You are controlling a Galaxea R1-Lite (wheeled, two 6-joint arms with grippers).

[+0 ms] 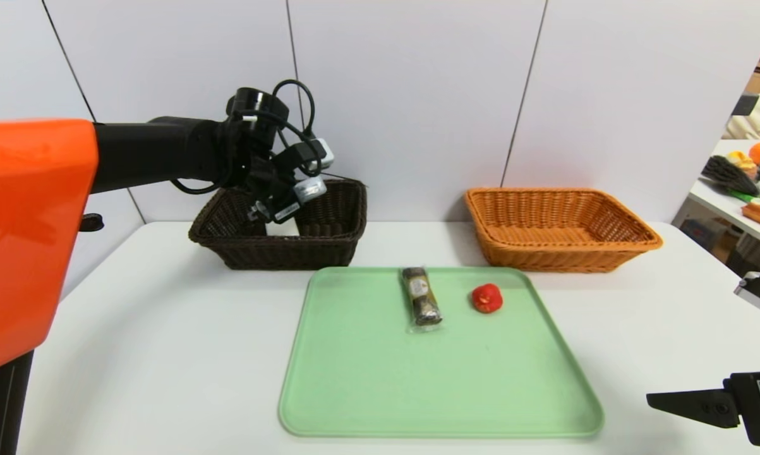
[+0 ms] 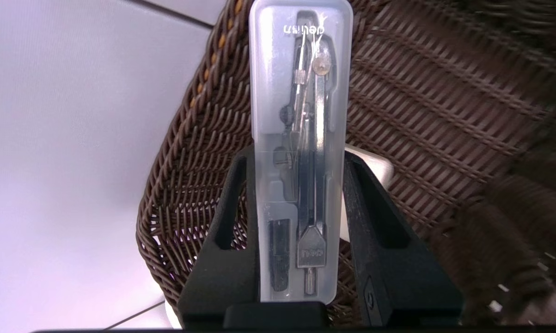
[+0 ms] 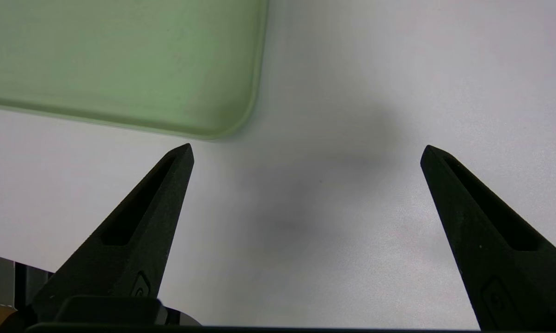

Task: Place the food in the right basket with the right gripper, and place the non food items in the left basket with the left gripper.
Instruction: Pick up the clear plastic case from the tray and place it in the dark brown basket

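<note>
Above the dark brown woven wicker basket [image 1: 278,234], the left pincer [image 2: 301,185] clamps a slim translucent grey plastic case [image 2: 300,152] across its narrow sides: rigid, light, probably slippery. Beside the green tray [image 1: 354,392], the right pincer [image 3: 305,152] hangs wide, empty, over the desk [image 3: 351,231].

Left gripper [image 1: 291,201] holding a grey case [image 1: 309,188] over the dark basket [image 1: 329,243].
Snack roll [image 1: 421,296] and red duck [image 1: 486,297] lie apart on the green tray [image 1: 354,379].
</note>
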